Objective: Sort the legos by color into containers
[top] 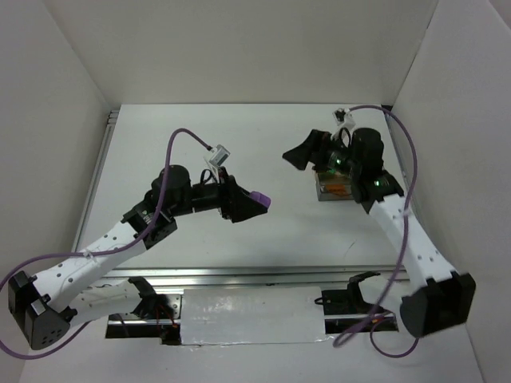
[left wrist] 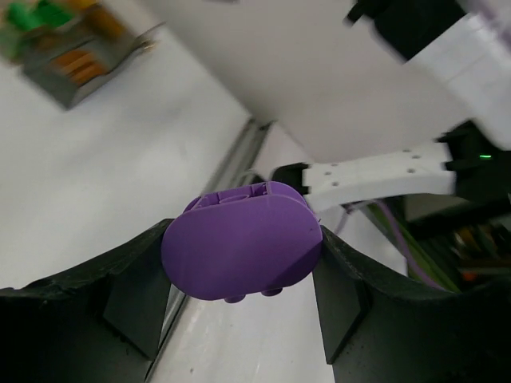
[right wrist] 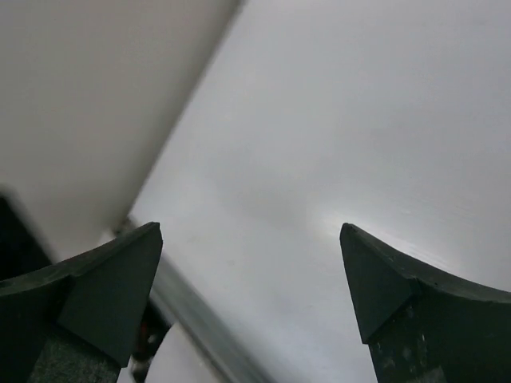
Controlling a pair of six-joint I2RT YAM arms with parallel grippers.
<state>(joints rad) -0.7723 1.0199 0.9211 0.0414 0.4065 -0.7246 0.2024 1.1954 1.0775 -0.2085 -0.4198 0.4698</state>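
My left gripper (top: 254, 202) is shut on a purple lego (top: 260, 198) and holds it above the table's middle. In the left wrist view the purple lego (left wrist: 242, 249) fills the gap between my fingers (left wrist: 128, 295), studs pointing down. The clear divided container (top: 335, 186) stands at the right, partly hidden under my right arm, with orange pieces showing inside. It also shows in the left wrist view (left wrist: 76, 48), blurred, with green and orange legos in it. My right gripper (top: 302, 153) is open and empty, just left of the container; its view shows only bare table between the fingers (right wrist: 108, 279).
White walls enclose the table (top: 200, 152) at back and both sides. A metal rail (top: 239, 275) runs along the near edge, with cables and the arm bases below it. My right arm (left wrist: 375, 171) shows in the left wrist view.
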